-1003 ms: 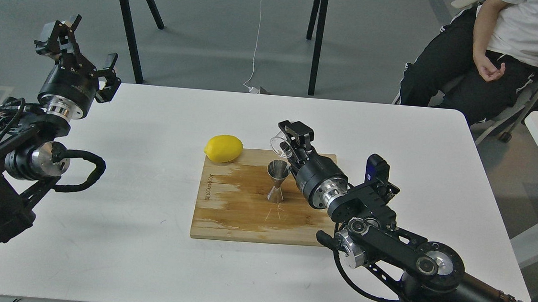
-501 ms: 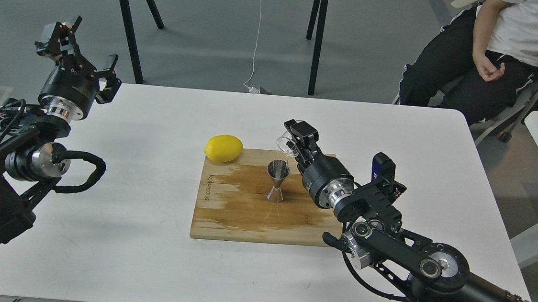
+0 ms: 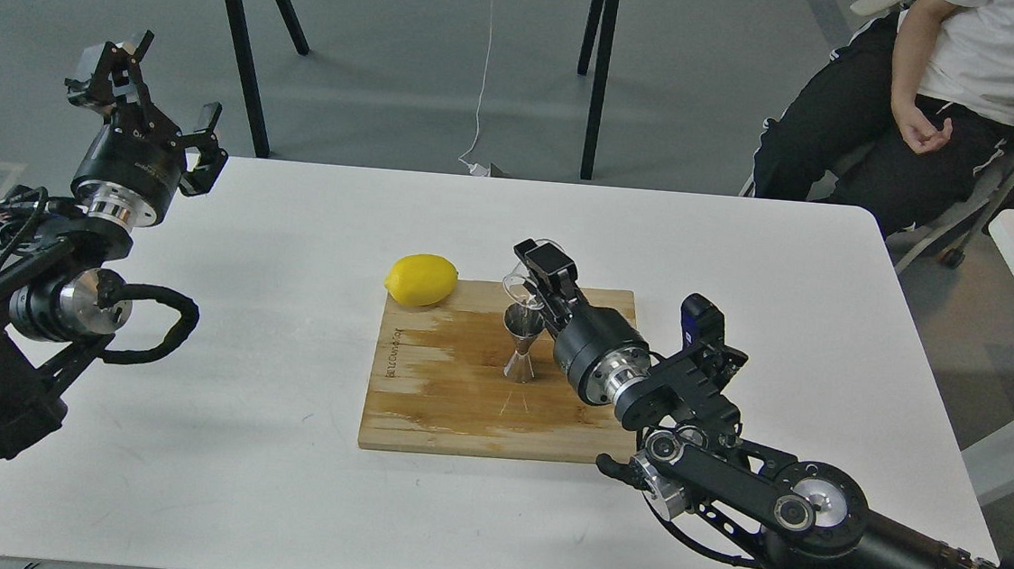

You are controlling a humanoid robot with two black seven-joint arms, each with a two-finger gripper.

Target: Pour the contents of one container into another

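A shiny steel hourglass jigger (image 3: 522,344) stands upright on the wooden cutting board (image 3: 435,396). Just above its rim hangs the small clear glass cup (image 3: 521,278), tilted, with my right gripper (image 3: 537,273) shut on it. The cup's mouth leans toward the jigger's top cone. My left gripper (image 3: 150,80) is raised at the table's far left edge, open and holding nothing.
A yellow lemon (image 3: 421,280) lies at the board's far left corner. The board's surface looks wet in patches. A seated person (image 3: 938,92) is beyond the white table (image 3: 232,444) at the far right. A black frame's legs (image 3: 241,37) stand behind the table.
My right gripper with the glass cup has stayed about where it was, over the jigger. The left arm has stayed put.
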